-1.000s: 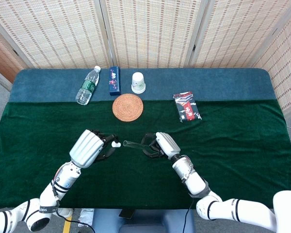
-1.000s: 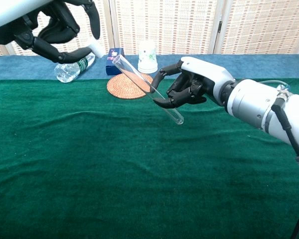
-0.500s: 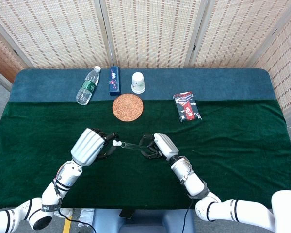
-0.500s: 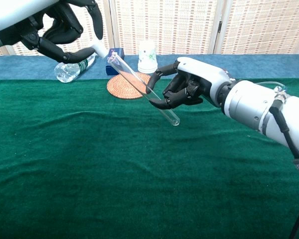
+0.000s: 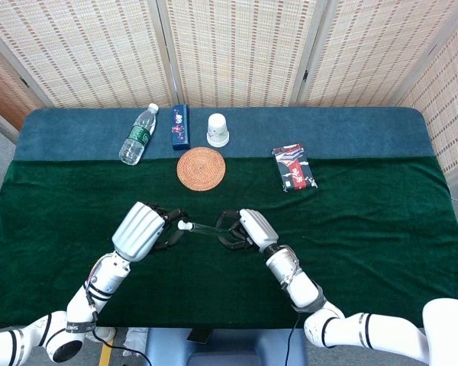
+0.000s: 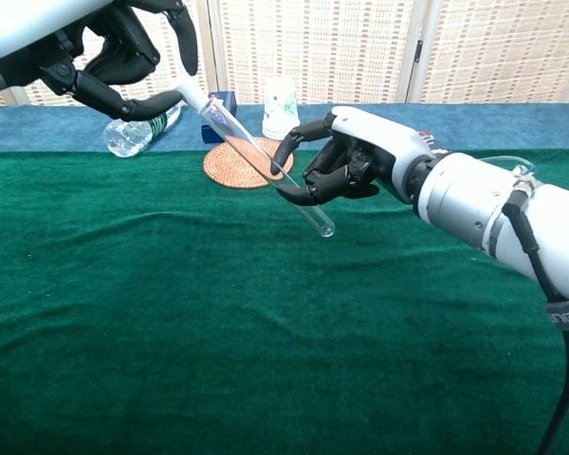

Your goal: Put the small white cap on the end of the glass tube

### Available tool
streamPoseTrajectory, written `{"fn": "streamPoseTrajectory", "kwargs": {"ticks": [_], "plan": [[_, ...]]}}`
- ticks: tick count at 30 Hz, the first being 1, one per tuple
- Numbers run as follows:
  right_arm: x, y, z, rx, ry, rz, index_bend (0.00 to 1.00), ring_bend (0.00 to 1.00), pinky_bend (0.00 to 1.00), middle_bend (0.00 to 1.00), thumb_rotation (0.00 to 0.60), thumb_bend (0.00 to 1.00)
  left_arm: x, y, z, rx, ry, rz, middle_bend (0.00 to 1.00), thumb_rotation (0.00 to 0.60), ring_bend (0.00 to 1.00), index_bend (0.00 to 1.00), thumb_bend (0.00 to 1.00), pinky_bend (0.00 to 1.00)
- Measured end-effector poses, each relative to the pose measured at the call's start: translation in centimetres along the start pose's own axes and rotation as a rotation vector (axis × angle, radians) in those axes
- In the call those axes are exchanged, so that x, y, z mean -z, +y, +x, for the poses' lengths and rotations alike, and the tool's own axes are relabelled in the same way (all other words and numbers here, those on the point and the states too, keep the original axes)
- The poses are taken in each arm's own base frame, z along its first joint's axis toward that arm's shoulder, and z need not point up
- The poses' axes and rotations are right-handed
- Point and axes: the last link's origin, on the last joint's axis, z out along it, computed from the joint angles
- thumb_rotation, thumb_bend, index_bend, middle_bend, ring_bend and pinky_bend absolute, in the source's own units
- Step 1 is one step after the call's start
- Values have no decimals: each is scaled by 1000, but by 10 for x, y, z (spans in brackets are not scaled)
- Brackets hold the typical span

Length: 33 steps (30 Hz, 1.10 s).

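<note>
The tabletop (image 5: 366,229), draped in green cloth, is kept bare in its middle, where the work is carried out in the air; the water bottle (image 5: 138,135), blue box (image 5: 180,126), paper cup (image 5: 217,130), woven coaster (image 5: 201,168) and printed packet (image 5: 294,167) are set well apart along the far side, judged to be out of the way. The right robot hand (image 6: 346,166) is clamped on the glass tube (image 6: 266,167) near its middle, the tube being held clear of the cloth and tilted, its upper end offered toward the left side, presumably so that it can be met squarely. The left robot hand (image 6: 123,57) is closed on the small white cap (image 6: 192,96), pinched at its fingertips. The cap is seen at the tube's upper end, touching or just beside it; whether it is seated cannot be told.
</note>
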Motion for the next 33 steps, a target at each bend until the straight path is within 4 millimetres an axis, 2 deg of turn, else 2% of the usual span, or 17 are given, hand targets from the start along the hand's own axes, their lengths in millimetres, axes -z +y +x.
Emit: {"fn": "streamPoseTrajectory", "kwargs": {"ticks": [33], "plan": [[-6, -10, -9, -17, 0, 23, 856, 1000, 1000, 1000, 600, 545, -1, 2, -5, 29, -15, 1, 964, 600, 878, 597, 492, 832]]}}
